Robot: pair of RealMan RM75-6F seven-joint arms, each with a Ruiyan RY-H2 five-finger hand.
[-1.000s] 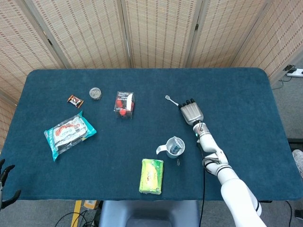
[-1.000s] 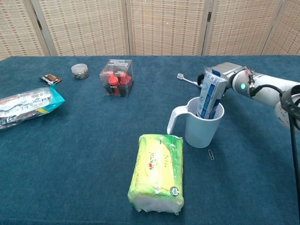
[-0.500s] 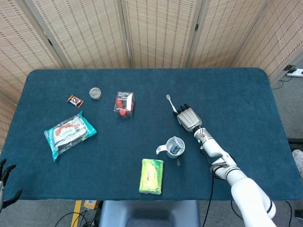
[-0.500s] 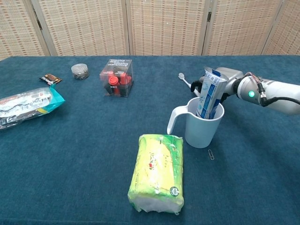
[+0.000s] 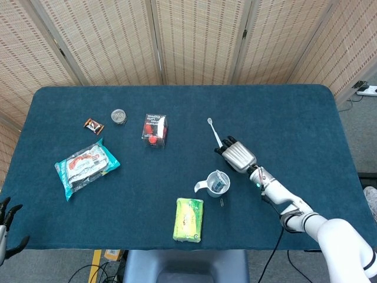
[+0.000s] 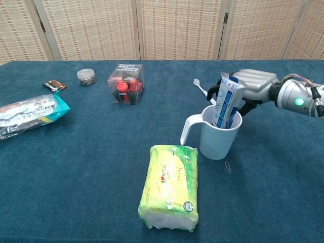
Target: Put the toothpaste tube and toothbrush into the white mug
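Observation:
The white mug (image 6: 218, 143) stands right of the table's middle, and the toothpaste tube (image 6: 226, 100) stands upright inside it. In the head view the mug (image 5: 202, 187) is seen from above, the tube (image 5: 218, 183) within it. The white toothbrush (image 5: 212, 132) lies on the cloth just behind the mug, head pointing away. My right hand (image 5: 237, 154) holds its handle end with curled fingers. In the chest view the right hand (image 6: 253, 83) sits behind the tube, and the toothbrush (image 6: 199, 86) sticks out to the left. My left hand (image 5: 6, 213) shows at the bottom left corner, fingers spread, empty.
A green pack (image 6: 169, 185) lies in front of the mug, with a paper clip (image 6: 228, 166) beside the mug. A clear box with red items (image 5: 154, 130), a round tin (image 5: 119, 116), a small dark wrapper (image 5: 93, 125) and a teal snack bag (image 5: 86, 165) lie to the left.
My right hand has drawn back towards the mug's right side. The toothbrush handle has swung with it, so the brush now points away instead of lying crosswise.

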